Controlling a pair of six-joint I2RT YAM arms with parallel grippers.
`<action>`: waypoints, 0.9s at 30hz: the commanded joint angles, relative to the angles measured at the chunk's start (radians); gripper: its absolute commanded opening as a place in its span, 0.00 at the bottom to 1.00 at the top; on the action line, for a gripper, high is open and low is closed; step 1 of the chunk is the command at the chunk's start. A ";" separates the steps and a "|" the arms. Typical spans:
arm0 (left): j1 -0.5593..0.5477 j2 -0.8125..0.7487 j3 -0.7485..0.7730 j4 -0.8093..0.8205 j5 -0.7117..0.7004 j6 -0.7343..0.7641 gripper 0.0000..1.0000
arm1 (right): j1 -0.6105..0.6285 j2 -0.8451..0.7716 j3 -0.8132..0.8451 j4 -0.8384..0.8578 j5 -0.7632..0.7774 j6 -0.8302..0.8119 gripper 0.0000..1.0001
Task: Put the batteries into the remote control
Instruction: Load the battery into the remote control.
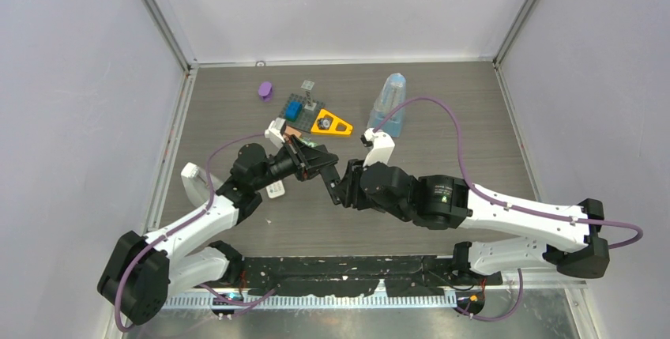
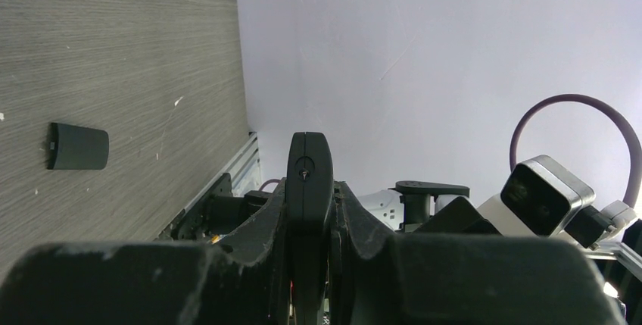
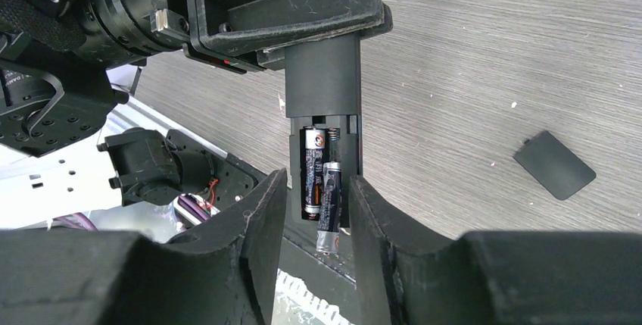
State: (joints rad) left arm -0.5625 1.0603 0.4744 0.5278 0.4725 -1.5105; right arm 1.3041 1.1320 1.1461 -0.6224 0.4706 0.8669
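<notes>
Two batteries occupy the remote control bay: one battery seated, the second battery half in, overhanging. Left pincer pinches the remote aloft, its bay facing the right pincer, whose jaws stand spread around the loose cell, probably to press it home. The cover lies aside on the desk.
</notes>
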 commanded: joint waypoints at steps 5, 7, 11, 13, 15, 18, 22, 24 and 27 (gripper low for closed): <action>0.006 0.006 -0.028 0.135 0.004 -0.084 0.00 | -0.002 -0.060 0.013 0.015 0.053 0.052 0.56; 0.006 0.011 -0.040 0.181 -0.004 -0.147 0.00 | -0.002 -0.133 -0.042 0.067 0.054 0.076 0.63; 0.006 0.019 -0.062 0.258 -0.027 -0.255 0.00 | -0.002 -0.266 -0.200 0.245 0.042 0.098 0.75; 0.006 0.017 -0.070 0.285 -0.042 -0.302 0.00 | -0.001 -0.320 -0.275 0.345 0.032 0.102 0.79; 0.006 0.005 -0.072 0.290 -0.057 -0.341 0.00 | -0.002 -0.353 -0.332 0.433 0.020 0.107 0.82; 0.006 -0.022 -0.070 0.263 -0.077 -0.382 0.00 | -0.001 -0.367 -0.375 0.513 0.004 0.115 0.84; 0.006 -0.061 -0.072 0.226 -0.092 -0.419 0.00 | 0.000 -0.361 -0.394 0.607 -0.001 0.124 0.85; 0.006 -0.074 -0.072 0.213 -0.093 -0.425 0.00 | 0.000 -0.359 -0.396 0.615 0.005 0.129 0.84; 0.006 -0.085 -0.072 0.207 -0.091 -0.438 0.00 | 0.000 -0.357 -0.396 0.616 0.012 0.132 0.84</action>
State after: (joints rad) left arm -0.5606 1.0042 0.4011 0.7132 0.3954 -1.9049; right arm 1.3029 0.7750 0.7441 -0.1101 0.4618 0.9794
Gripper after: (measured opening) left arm 0.179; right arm 0.843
